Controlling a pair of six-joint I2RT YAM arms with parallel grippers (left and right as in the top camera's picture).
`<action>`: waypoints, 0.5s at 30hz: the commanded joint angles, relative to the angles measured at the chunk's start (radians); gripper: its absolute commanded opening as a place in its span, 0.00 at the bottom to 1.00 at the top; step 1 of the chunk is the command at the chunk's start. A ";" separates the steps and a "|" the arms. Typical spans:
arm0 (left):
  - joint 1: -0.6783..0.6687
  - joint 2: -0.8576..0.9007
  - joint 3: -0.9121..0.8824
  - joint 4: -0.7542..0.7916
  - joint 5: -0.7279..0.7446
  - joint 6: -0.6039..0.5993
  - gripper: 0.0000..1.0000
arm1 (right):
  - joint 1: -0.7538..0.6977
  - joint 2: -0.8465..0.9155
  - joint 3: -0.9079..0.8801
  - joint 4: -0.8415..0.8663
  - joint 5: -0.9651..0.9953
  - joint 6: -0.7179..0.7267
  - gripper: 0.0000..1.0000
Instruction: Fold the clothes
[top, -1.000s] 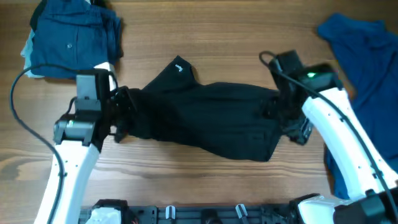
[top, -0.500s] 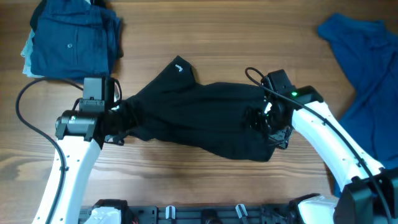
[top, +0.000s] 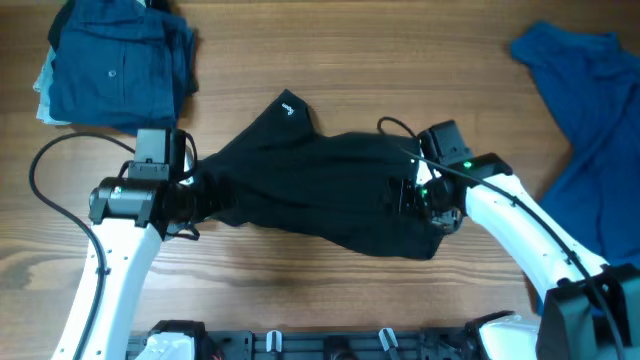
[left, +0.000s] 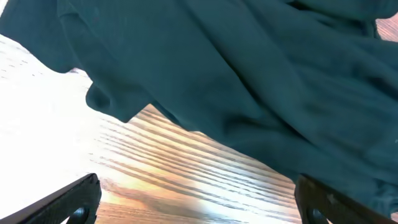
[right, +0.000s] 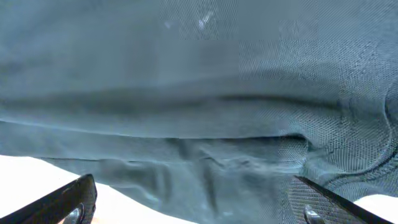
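Observation:
The clothes' large black garment lies crumpled across the table's middle, its small white label at the top corner. My left gripper is at its left end, open. In the left wrist view the left gripper has bare wood between its jaws, and the black garment lies just ahead. My right gripper hovers over the garment's right part, open. In the right wrist view the right gripper spans dark fabric without pinching it.
A folded navy garment sits at the back left on the wooden table. A brighter blue garment spreads along the right edge. A black rail runs along the front edge.
My left gripper has opened and let go of the black garment's left end. The right arm has moved left and inward over the garment, staying open.

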 joint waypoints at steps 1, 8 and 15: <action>0.004 0.001 0.008 -0.003 0.058 -0.017 1.00 | -0.001 -0.006 -0.016 0.013 0.014 -0.063 0.99; 0.004 0.001 0.008 -0.003 0.081 -0.017 1.00 | -0.001 -0.005 -0.089 0.101 0.016 -0.080 0.99; 0.004 0.001 0.008 -0.003 0.081 -0.017 1.00 | 0.000 0.010 -0.121 0.143 -0.034 -0.087 1.00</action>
